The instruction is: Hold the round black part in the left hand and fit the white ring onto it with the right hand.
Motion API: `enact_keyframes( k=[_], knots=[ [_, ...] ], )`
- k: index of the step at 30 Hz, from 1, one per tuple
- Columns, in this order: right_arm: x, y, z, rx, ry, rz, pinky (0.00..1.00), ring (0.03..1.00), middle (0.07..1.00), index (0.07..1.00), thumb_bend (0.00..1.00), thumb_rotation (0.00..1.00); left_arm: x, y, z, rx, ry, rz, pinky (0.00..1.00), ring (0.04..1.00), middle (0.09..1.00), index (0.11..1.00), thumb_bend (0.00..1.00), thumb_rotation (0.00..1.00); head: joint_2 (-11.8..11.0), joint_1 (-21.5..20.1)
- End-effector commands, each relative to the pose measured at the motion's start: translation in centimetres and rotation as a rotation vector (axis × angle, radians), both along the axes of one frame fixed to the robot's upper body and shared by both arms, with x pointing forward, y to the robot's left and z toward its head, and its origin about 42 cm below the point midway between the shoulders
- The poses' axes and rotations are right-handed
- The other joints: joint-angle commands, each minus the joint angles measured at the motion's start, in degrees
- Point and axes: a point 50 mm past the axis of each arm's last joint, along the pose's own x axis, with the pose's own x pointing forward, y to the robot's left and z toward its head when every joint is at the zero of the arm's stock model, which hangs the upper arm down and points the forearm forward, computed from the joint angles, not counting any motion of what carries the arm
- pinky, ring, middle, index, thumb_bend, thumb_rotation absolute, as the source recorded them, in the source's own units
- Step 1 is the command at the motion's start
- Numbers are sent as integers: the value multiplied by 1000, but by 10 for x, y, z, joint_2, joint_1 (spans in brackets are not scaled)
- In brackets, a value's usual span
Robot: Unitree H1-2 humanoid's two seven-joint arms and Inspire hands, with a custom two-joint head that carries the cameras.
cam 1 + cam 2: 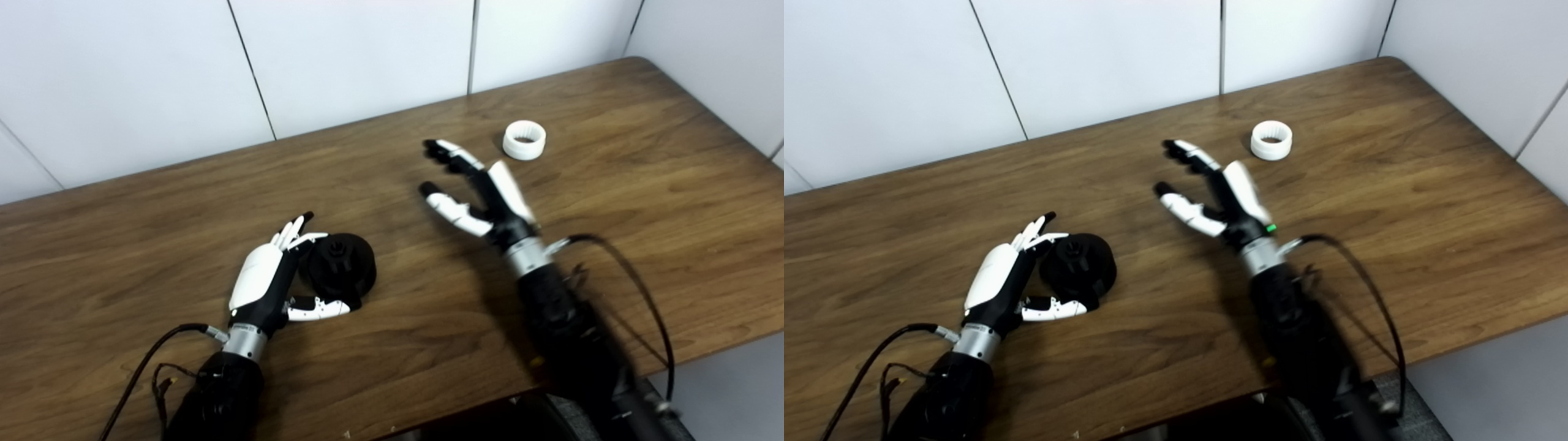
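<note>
left hand (264, 278): near-left of the surface, palm turned toward the round black part, fingers (293, 229) nearly straight at its far-left edge, thumb along its near side; cannot tell how firm any contact is
round black part (343, 264): sitting on the surface near-left of centre, dark disc with a raised hub on top, just right of the left palm
right hand (481, 193): above the middle of the surface, holding nothing, fingers (450, 153) spread and pointing far-left, thumb apart below them (slightly motion-blurred)
white ring (524, 139): lying flat on the surface at far right, opening up, ribbed inner wall, near the right hand's far-right side but not touching it
surface (643, 184): brown wood-grain top, white panel wall behind it
cables: black cable loops off each wrist, left one (144, 361) running to the near edge, right one (637, 288) arcing right of the forearm
</note>
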Motion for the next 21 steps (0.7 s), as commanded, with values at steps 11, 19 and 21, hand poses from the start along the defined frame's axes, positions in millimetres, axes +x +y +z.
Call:
enact_keyframes(
  k=[11, 19, 21],
  knots=[
    [33, -60, 66, -457, -62, -166, 797, 874, 836, 840, 652, 625, -11, 3, -19, 56, 59, -29, 989, 1000, 1000, 719, 1000, 333, 1, 0],
    [42, -84, 80, -577, 15, -226, 856, 904, 867, 852, 720, 598, -12, 2, -20, 54, 53, -29, 995, 1000, 1000, 716, 1000, 338, 0, 4],
    [43, -89, 82, -584, 20, -234, 844, 906, 867, 851, 722, 572, -12, 2, -20, 54, 56, -27, 994, 1000, 1000, 716, 1000, 343, 0, 4]
  ],
)
